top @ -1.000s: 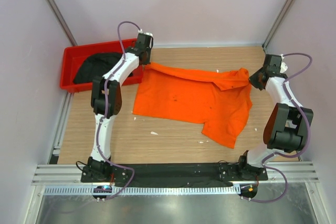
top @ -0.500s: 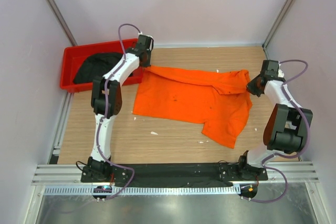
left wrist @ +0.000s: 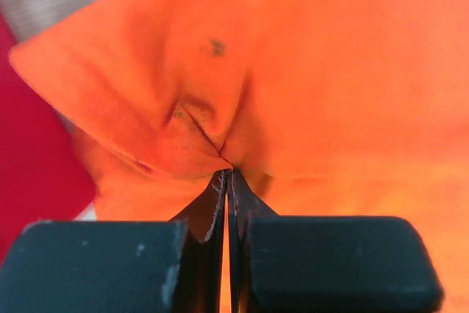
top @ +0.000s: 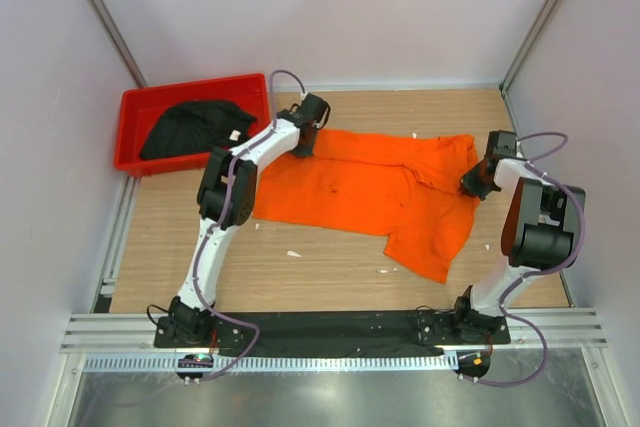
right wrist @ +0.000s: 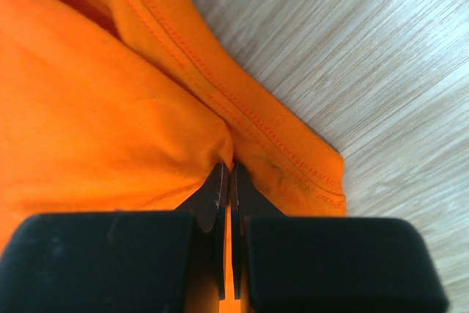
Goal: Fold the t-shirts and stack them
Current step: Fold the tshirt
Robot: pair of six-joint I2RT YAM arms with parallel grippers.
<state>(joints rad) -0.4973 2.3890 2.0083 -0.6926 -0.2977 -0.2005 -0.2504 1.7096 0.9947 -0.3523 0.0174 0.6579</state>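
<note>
Top external view: orange t-shirt point(top: 365, 187) lies spread on the wooden counter point(top: 320, 267). It is rumpled along its far edge, and one part hangs toward the near side, right of centre. Left fingers point(top: 303, 144) sit at the shirt's far-left corner, near the red bin point(top: 135, 107). Right fingers point(top: 470, 185) sit at its far-right edge. Black t-shirt point(top: 195, 127) is bunched inside the bin, a small white tag showing at its right side.

Left wrist view: fingers pressed together, pinching a small fold of orange cloth that puckers at the tips. Red bin wall shows at the left edge.

Right wrist view: fingers closed on orange cloth just beside a stitched hem. Bare counter lies beyond the hem to the right.
</note>
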